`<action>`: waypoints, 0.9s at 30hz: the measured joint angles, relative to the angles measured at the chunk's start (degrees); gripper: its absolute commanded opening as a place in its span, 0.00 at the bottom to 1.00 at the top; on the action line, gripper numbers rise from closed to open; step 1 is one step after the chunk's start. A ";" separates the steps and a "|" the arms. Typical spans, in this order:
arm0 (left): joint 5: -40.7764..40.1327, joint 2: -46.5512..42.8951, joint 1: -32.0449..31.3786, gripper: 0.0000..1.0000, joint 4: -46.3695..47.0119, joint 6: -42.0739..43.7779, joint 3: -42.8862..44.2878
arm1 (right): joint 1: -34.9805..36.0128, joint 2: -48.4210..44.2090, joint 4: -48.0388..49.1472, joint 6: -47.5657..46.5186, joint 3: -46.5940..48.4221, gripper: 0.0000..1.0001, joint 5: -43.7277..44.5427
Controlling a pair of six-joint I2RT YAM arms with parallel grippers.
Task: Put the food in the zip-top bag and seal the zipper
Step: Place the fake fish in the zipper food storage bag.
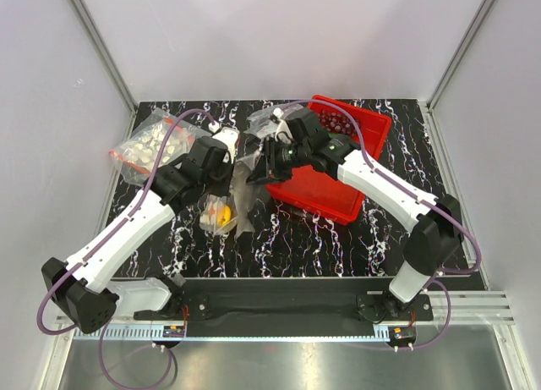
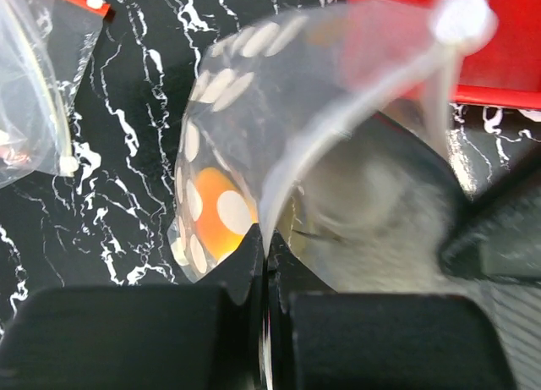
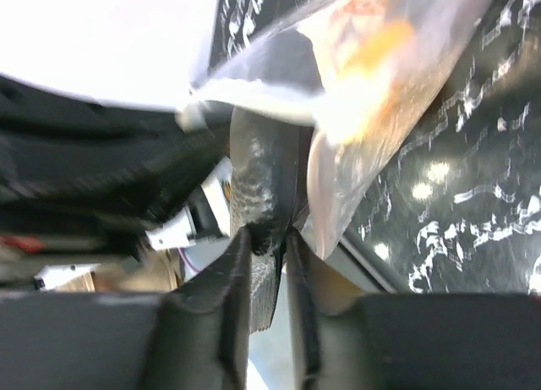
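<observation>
left hand: pinching bag rim
right hand: gripping fish near head
risk: fish snagging rim, dropping onto bench

Red bin upper right of centre; small clear bag upper left; black marbled tabletop.

Bench: black, white-veined marbling. Tray: red. Zip-top bag: clear, white dots. Fruit: orange-yellow. Fish: grey.
</observation>
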 measured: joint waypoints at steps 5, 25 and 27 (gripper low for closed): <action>2.05 0.00 0.00 0.00 0.70 0.44 0.00 | 0.00 1.84 0.04 -0.35 3.65 0.69 2.01; 3.96 0.00 2.16 0.00 0.68 0.48 0.00 | 1.11 -15.72 -4.20 -5.31 -13.11 0.73 12.98; 4.07 0.02 2.29 0.00 0.66 0.48 0.00 | 2.32 -16.83 -2.95 -5.25 -16.04 0.73 13.97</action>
